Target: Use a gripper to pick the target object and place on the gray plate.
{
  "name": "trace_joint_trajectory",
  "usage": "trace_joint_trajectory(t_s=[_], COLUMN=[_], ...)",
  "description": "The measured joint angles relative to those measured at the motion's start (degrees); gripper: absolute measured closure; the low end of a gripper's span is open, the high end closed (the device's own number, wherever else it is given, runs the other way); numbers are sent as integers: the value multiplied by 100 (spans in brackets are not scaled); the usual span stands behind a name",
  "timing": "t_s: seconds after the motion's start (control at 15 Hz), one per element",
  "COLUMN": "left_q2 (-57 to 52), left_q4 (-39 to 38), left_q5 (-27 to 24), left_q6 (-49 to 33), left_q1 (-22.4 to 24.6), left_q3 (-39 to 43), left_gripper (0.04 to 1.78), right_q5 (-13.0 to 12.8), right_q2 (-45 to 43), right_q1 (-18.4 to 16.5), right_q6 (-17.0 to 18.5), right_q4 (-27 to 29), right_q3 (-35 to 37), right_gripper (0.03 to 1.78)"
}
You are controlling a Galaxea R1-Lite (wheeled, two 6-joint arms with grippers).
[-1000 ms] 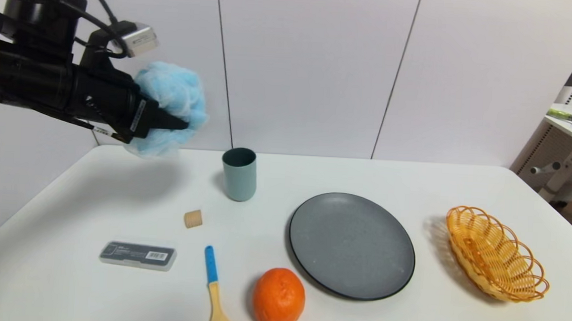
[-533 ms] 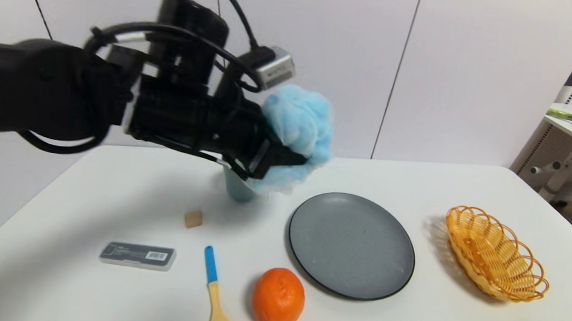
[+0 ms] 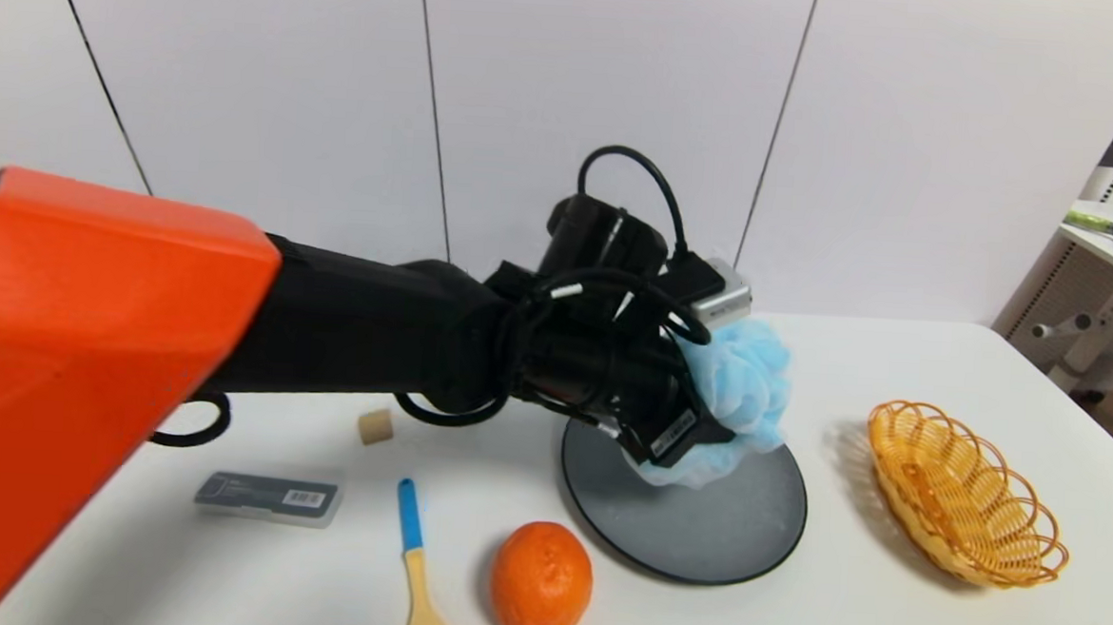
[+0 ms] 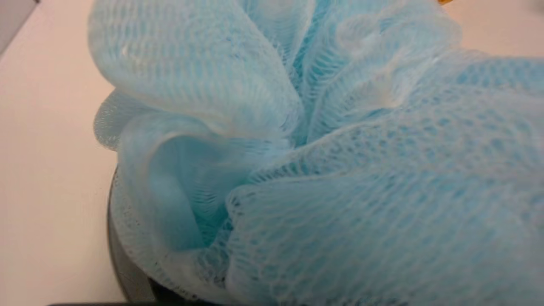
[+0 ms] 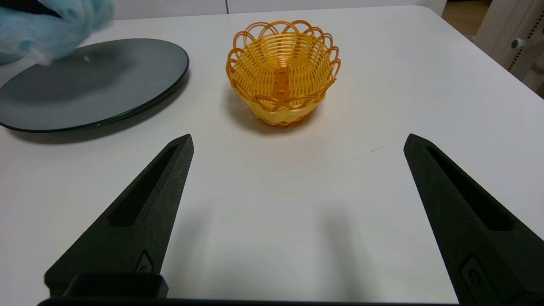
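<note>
My left gripper (image 3: 703, 430) is partly open around the fluffy light-blue bath pouf (image 3: 743, 384) and holds it over the far part of the gray plate (image 3: 745, 527), its underside at or just above the dish. The pouf fills the left wrist view (image 4: 297, 161), hiding the fingers; a dark bit of plate rim (image 4: 127, 272) shows under it. In the right wrist view the pouf (image 5: 46, 25) hangs over the plate (image 5: 93, 85). My right gripper (image 5: 297, 142) is open and empty, low over the table near the front, out of the head view.
An orange wicker basket (image 3: 961, 491) stands right of the plate, also in the right wrist view (image 5: 282, 72). An orange fruit (image 3: 540, 581), a blue-handled wooden spoon (image 3: 415, 562), a flat grey case (image 3: 268, 496) and a small cork (image 3: 375, 426) lie on the white table. My left arm hides the teal cup.
My left arm has swung right and down with the pouf, from high at the far left, past the cup, to over the gray plate. The table items have not moved.
</note>
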Motion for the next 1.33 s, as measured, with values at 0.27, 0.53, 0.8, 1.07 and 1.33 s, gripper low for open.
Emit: trace_joint_trajectory(t_s=[0.27, 0.53, 0.8, 1.07, 1.33], left_q2=[300, 226, -26, -288, -770], left_q4=[0, -9, -5, -24, 26], left_q5=[219, 234, 241, 241, 451], left_q6=[-9, -99, -258, -499, -505], left_q1=[-45, -45, -45, -48, 10], left_q3=[-105, -116, -85, -63, 0], left_gripper=[61, 41, 29, 22, 18], right_q5=[0, 0, 0, -2, 0], right_q2=[0, 0, 0, 0, 0], right_q1=[0, 0, -2, -2, 0], right_q6=[-1, 0, -1, -1, -1], right_q4=[0, 0, 0, 1, 0], right_q3=[0, 0, 0, 0, 0], right_gripper=[10, 10, 10, 10, 10])
